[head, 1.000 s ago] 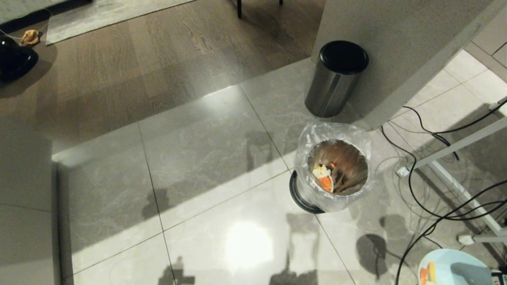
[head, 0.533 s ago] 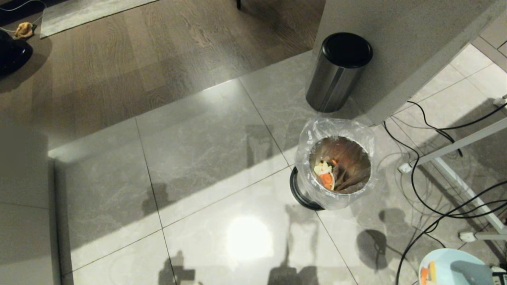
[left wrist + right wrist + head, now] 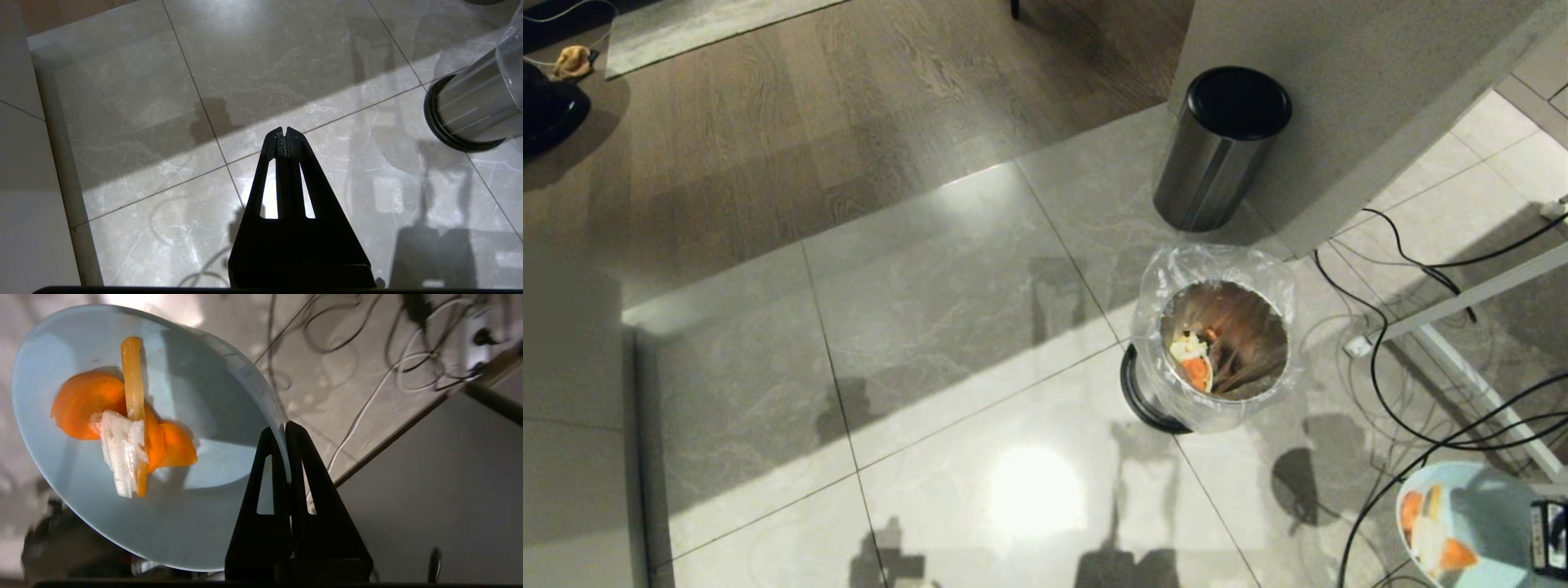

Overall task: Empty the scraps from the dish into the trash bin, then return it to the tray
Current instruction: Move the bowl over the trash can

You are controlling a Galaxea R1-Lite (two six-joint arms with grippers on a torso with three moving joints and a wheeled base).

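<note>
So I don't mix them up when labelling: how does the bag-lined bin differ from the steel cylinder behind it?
The trash bin is open-topped and lined with a crinkly clear bag; the steel cylinder is closed by a black lid. The trash bin shows food bits inside; the steel cylinder's inside is hidden. The trash bin has a black base ring; none shows on the steel cylinder. Both are round, metal and upright on the tiled floor.

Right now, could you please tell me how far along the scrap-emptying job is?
Done: the right tool has the blue bowl gripped by its rim. In hand: the bowl is off to the side of the lined bin, with carrot and white scraps inside it. Left: tip them into the bin, then put the bowl back on the tray, which is out of view.
</note>
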